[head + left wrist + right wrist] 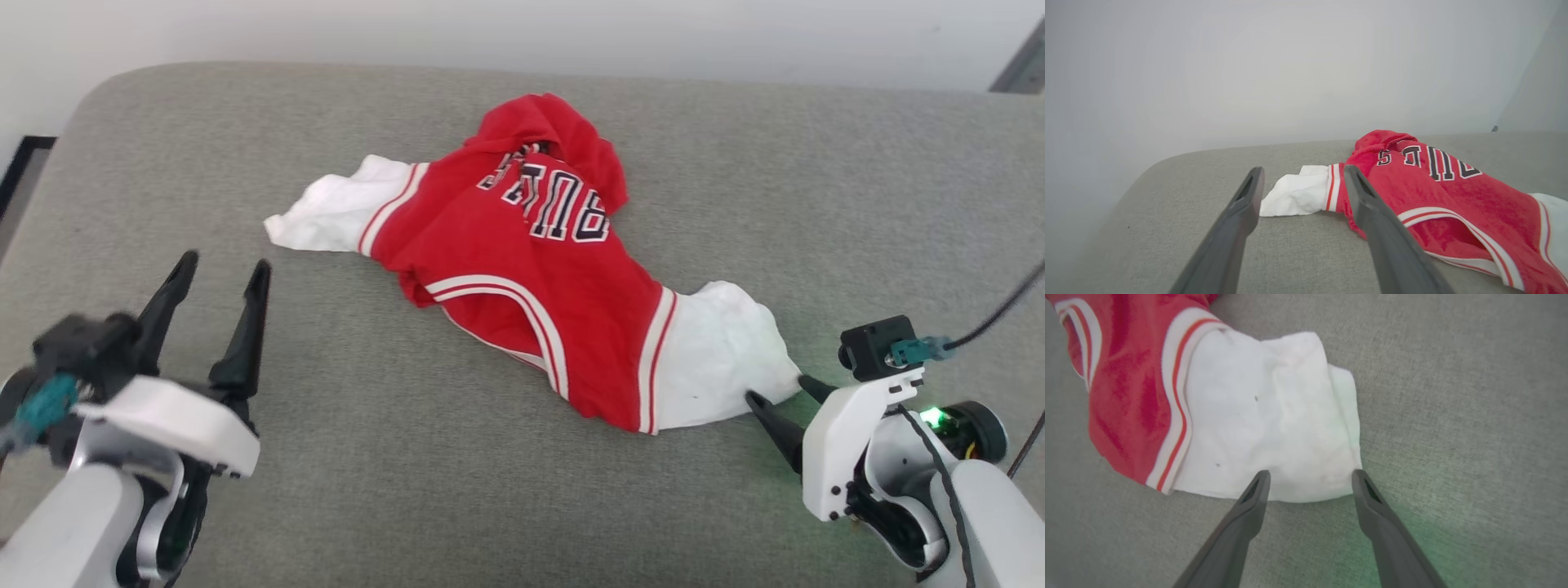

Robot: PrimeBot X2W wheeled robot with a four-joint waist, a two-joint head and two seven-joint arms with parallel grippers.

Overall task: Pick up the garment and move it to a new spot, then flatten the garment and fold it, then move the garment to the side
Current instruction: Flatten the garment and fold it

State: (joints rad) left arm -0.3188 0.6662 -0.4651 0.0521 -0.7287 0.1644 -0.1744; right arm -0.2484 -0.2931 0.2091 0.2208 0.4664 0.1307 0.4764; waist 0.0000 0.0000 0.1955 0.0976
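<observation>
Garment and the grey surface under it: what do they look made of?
Garment: soft matte knit, probably cotton; it bunches and creases limply, with a slightly fuzzy nap in the right wrist view. Grey surface: woven upholstery fabric, matte, fine heathered weave; rounded corner suggests padding.

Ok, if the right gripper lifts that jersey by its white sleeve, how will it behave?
Probably floppy: the garment lies crumpled in soft folds, so it should hang limp below the right gripper. Likely light; the thin sleeve may bunch when pinched.
</observation>
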